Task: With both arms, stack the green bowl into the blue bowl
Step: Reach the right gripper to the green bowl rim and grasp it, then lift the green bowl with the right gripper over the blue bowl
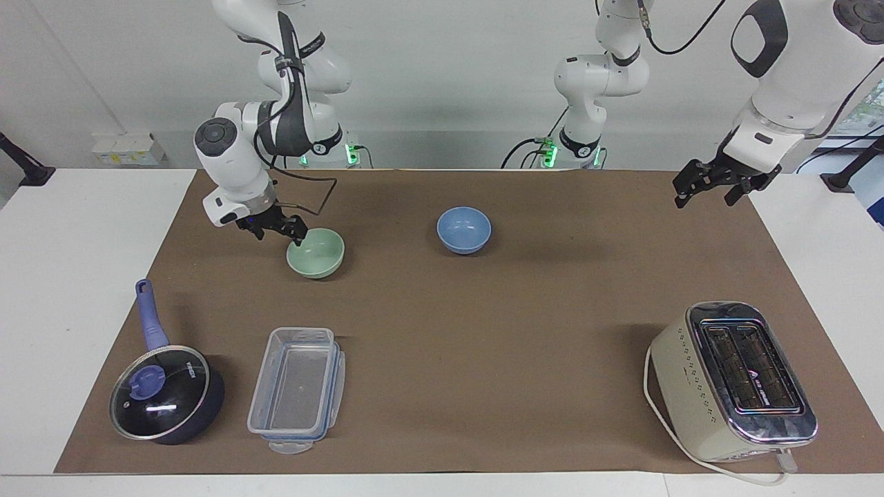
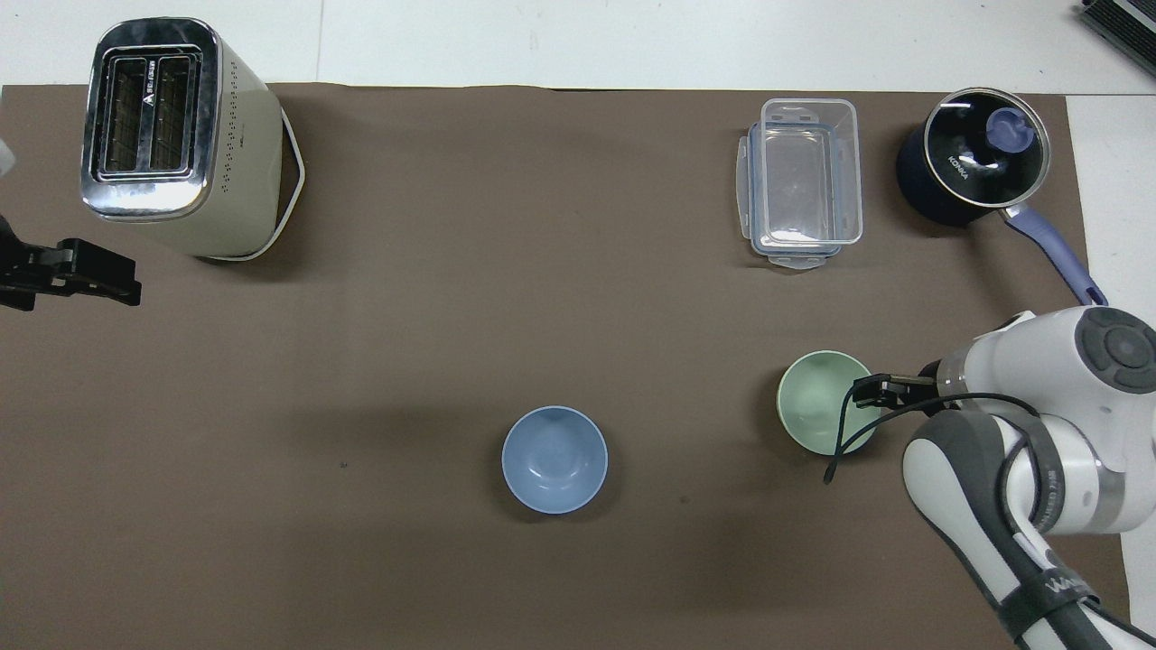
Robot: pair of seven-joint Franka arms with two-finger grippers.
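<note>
The green bowl (image 1: 315,252) sits upright on the brown mat, toward the right arm's end; it also shows in the overhead view (image 2: 813,406). The blue bowl (image 1: 464,230) stands empty beside it near the table's middle, and shows in the overhead view (image 2: 554,459). My right gripper (image 1: 280,232) is open and low, at the green bowl's rim on the side toward the right arm's end; in the overhead view its tip (image 2: 869,392) overlaps that rim. My left gripper (image 1: 711,188) is open and empty, waiting up in the air over the mat's edge at the left arm's end (image 2: 86,275).
A cream toaster (image 1: 735,379) stands farther from the robots at the left arm's end. A clear plastic container (image 1: 297,390) and a dark lidded saucepan with a blue handle (image 1: 162,400) stand farther from the robots than the green bowl.
</note>
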